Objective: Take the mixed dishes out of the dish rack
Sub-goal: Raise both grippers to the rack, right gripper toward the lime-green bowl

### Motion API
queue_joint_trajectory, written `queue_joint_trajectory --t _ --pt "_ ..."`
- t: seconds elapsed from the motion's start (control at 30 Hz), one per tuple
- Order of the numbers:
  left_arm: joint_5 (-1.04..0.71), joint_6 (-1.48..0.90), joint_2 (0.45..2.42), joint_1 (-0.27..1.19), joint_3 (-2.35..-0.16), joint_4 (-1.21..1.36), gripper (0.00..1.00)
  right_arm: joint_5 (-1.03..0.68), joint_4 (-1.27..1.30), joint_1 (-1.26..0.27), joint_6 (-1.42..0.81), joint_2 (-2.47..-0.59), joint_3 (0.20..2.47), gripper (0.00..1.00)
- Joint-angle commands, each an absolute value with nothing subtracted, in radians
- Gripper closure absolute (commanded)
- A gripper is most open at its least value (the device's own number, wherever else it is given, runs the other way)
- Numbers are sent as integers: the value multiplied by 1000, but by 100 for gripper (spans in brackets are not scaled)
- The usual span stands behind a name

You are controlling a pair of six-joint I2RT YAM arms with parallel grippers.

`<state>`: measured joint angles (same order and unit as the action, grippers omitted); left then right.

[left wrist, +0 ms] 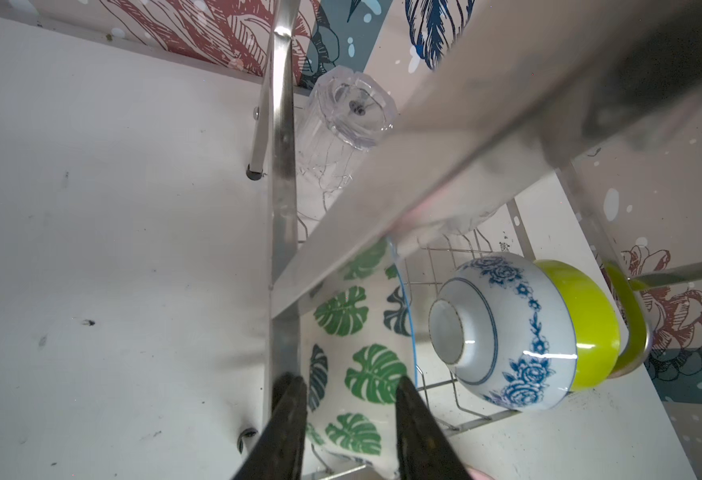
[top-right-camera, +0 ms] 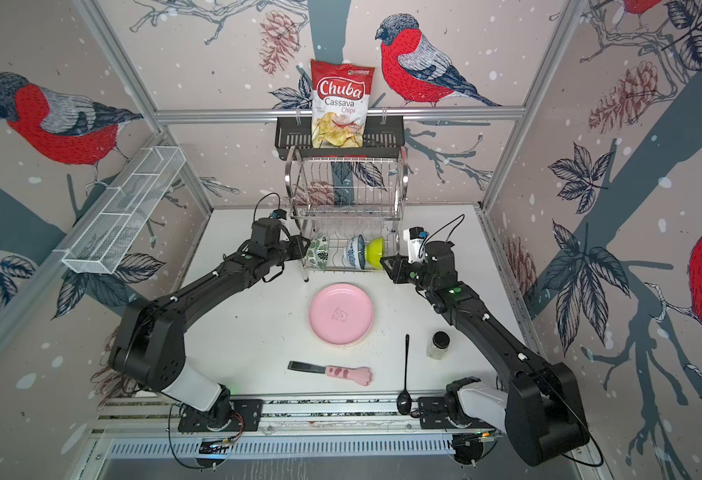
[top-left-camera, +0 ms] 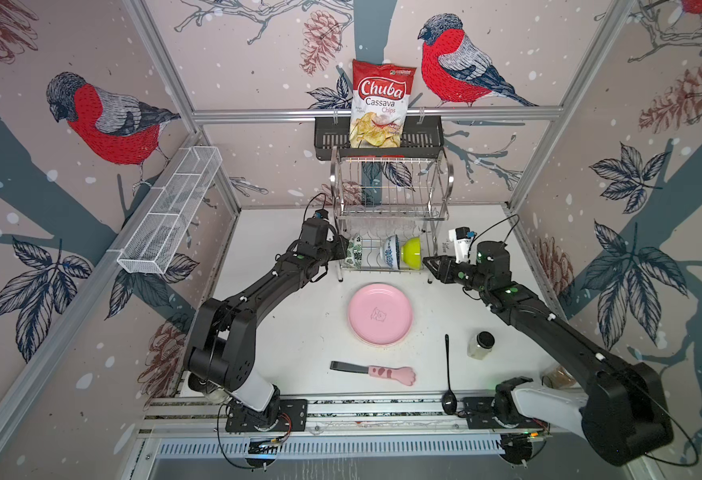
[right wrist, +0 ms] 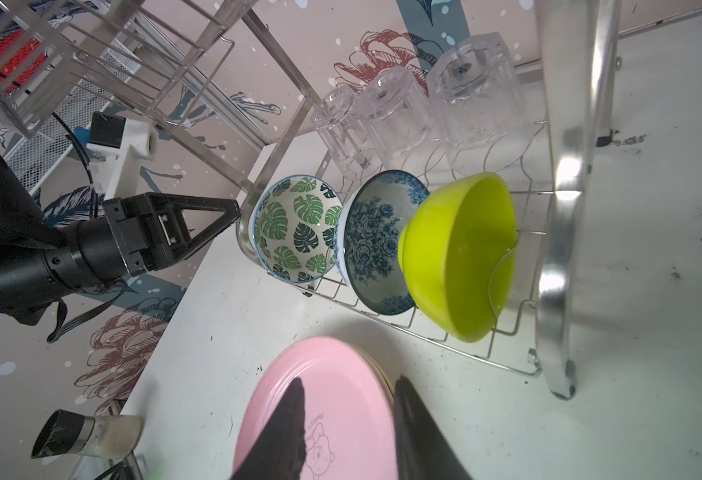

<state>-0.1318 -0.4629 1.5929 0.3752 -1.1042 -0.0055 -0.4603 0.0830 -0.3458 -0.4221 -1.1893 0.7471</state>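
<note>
The leaf bowl (right wrist: 295, 224) stands on edge at the left end of the rack's (top-left-camera: 386, 187) lower tier. Its mouth faces the blue-white bowl (right wrist: 378, 241), the lime bowl (right wrist: 465, 253) stands at the other end, and three upturned glasses (right wrist: 395, 108) stand behind them.

My left claw (left wrist: 349, 382) sits just outside that end of the rack with its fingers apart. The leaf bowl's patterned wall shows between them, and a steel upright is close against one finger. I cannot tell whether either finger touches the bowl.

I judge this bowl to be my next pick. To do it well, I should get one finger inside the rim and one outside, clear of the upright and the wires. Then I should close firmly and lift it up and out before swinging away, so it does not knock its neighbour.

My right claw (right wrist: 350, 380), also apart and empty, hovers near the rack's right front leg. The pink plate (top-left-camera: 380, 314) lies on the tabletop (top-left-camera: 278, 332) just in front of the rack.
</note>
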Motion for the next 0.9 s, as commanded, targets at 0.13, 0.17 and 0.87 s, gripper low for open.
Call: queue_joint_trajectory --t 0.13,0.17,0.87 --pt "-94 -429 1610 373 -1132 -39 65 -511 140 -344 -406 -1242 782 61" --pt "-92 -429 1602 374 -1132 -42 65 -513 142 -344 -405 -1244 782 61" --pt "-81 -429 1608 362 -1064 -1 58 -496 165 -348 -413 -1356 820 55"
